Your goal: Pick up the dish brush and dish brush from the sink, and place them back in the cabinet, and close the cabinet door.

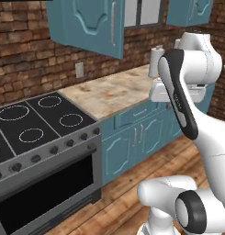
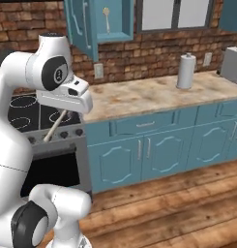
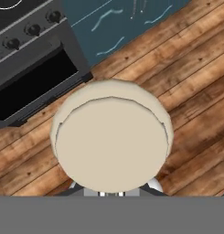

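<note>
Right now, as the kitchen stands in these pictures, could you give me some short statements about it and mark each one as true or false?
1. The cabinet door stands open. True.
2. The gripper is shut on a dish brush with a pale head and handle. True.
3. The paper towel roll lies on the floor. False: it stands upright on the counter.
4. The oven door under the stovetop hangs open. False: it is closed.
5. The floor is made of wooden planks. True.
</note>
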